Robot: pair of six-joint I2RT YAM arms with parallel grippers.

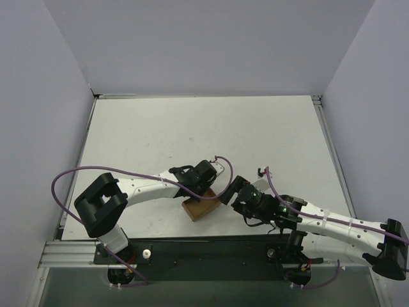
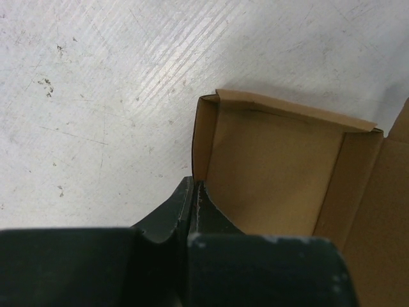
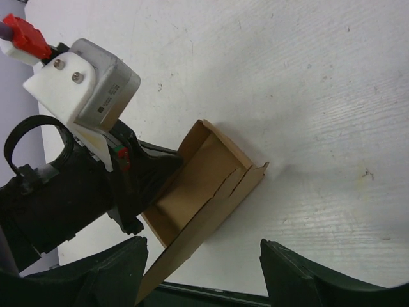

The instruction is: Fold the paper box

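Note:
The paper box (image 1: 201, 207) is a brown cardboard tray, partly folded, with upright walls. It lies near the table's front edge between the two arms. In the left wrist view its open inside (image 2: 275, 169) faces the camera. My left gripper (image 2: 193, 183) is shut on the box's side wall, one finger inside and one outside; it also shows in the top view (image 1: 208, 185). In the right wrist view the box (image 3: 195, 182) shows a long flap hanging toward the camera. My right gripper (image 3: 201, 243) is open and empty, just short of that flap, and shows in the top view (image 1: 229, 196).
The white table (image 1: 192, 128) is walled on three sides by grey panels. Its front edge, with the black mounting rail (image 1: 211, 249), runs close in front of the box. Purple cables (image 1: 70, 176) loop off both arms.

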